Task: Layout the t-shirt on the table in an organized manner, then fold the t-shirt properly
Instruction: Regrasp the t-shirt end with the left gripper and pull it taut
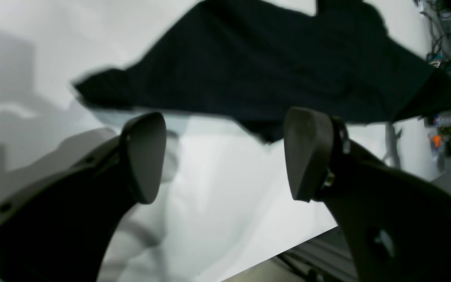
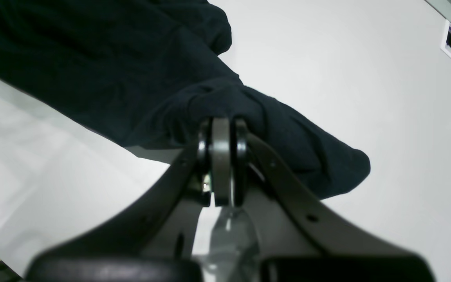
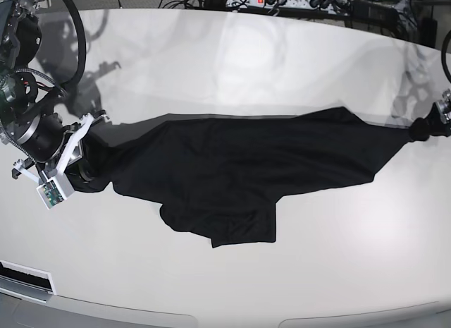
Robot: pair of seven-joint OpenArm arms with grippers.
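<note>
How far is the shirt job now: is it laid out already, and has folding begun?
Partly laid out. The t-shirt is pulled into a long band across the table, but it is wrinkled, with one part bunched toward the front. In hand: the right gripper is shut on a bunched end. The left gripper is open, holding nothing. Left: flattening, then every fold.

A plain black soft fabric t-shirt (image 3: 239, 169) stretches in a band across the middle of the large glossy white tabletop (image 3: 232, 67), blocking low passage from side to side. Bare tabletop lies open beyond it and nearer than it. Cables and power strips (image 3: 296, 2) crowd the far edge.
</note>
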